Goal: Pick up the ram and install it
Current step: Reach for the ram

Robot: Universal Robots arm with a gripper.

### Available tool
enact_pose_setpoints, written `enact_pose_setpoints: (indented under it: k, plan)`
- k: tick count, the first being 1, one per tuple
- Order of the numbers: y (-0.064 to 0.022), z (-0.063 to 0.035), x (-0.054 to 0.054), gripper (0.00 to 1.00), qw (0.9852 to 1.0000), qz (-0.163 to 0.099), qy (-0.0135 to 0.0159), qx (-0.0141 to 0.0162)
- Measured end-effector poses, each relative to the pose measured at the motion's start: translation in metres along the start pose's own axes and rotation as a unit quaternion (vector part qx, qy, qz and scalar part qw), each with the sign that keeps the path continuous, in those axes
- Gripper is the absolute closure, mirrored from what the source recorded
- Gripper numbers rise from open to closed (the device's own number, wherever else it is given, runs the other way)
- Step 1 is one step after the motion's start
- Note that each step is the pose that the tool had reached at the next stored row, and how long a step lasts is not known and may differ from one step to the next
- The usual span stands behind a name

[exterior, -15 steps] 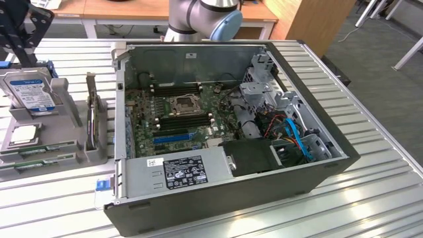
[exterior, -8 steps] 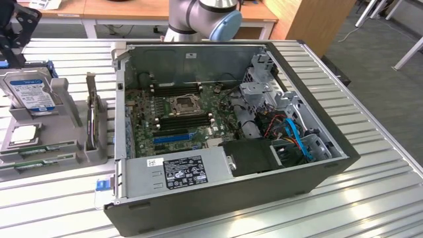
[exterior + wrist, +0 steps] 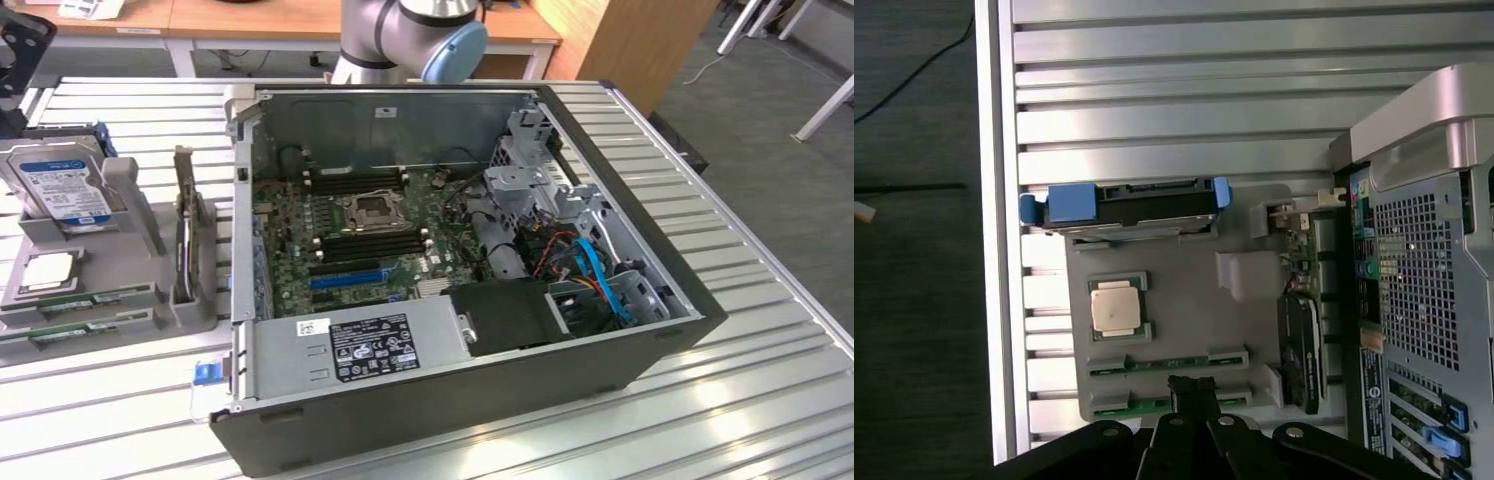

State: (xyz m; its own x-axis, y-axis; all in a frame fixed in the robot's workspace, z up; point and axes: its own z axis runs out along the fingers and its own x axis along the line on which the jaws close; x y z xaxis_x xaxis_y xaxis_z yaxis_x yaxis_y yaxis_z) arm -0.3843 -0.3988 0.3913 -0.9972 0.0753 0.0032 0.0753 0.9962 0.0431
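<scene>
- Exterior view: an open computer case (image 3: 641, 345) lies on its side on a slatted metal table (image 3: 747, 420), with the motherboard (image 3: 287, 240) facing up.
- Long black memory slots (image 3: 374, 242) run beside the processor socket (image 3: 367, 210). A grey power supply (image 3: 360, 342) with a black label sits against the near wall.
- The arm (image 3: 427, 35) rises behind the case, showing a grey and blue joint.
- On the exterior view's left of the case, a grey parts holder (image 3: 180, 310) rests on the table. It carries a hard drive (image 3: 60, 190) standing upright, a processor chip (image 3: 47, 272) lying flat and an expansion card (image 3: 187, 235) on edge.
- The ram is two green sticks standing on edge in the holder. The inner ram stick (image 3: 94, 297) is just beside the processor chip. The outer ram stick (image 3: 67, 328) lies parallel to it at the holder's near edge.
- Wrist view: the camera looks down on the holder (image 3: 1184, 320), with the table (image 3: 1154, 120) around it.
- The hard drive (image 3: 1129, 205), processor chip (image 3: 1116, 307) and expansion card (image 3: 1301, 345) sit in their seats, and the case (image 3: 1424, 270) shows its perforated rear panel.
- The inner ram stick (image 3: 1164, 363) lies between two grey clips. The outer ram stick (image 3: 1139, 406) is partly covered by the gripper.
- The gripper (image 3: 1192, 384) has its black fingers pressed together with nothing between them. Its tips hang over the strip between the two sticks, and both sticks are seated in the holder. The tips do not touch anything.
</scene>
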Motion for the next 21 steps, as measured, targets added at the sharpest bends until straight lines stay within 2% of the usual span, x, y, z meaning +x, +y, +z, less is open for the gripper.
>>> enact_pose_setpoints:
  k: [10, 21]
  plan:
    - [-0.0014, 0.0002, 0.018, 0.9, 1.0, 0.0, 0.0006, 0.0001]
    - [-0.0019, 0.0002, 0.019, 0.9, 1.0, 0.0, 0.0007, 0.0001]
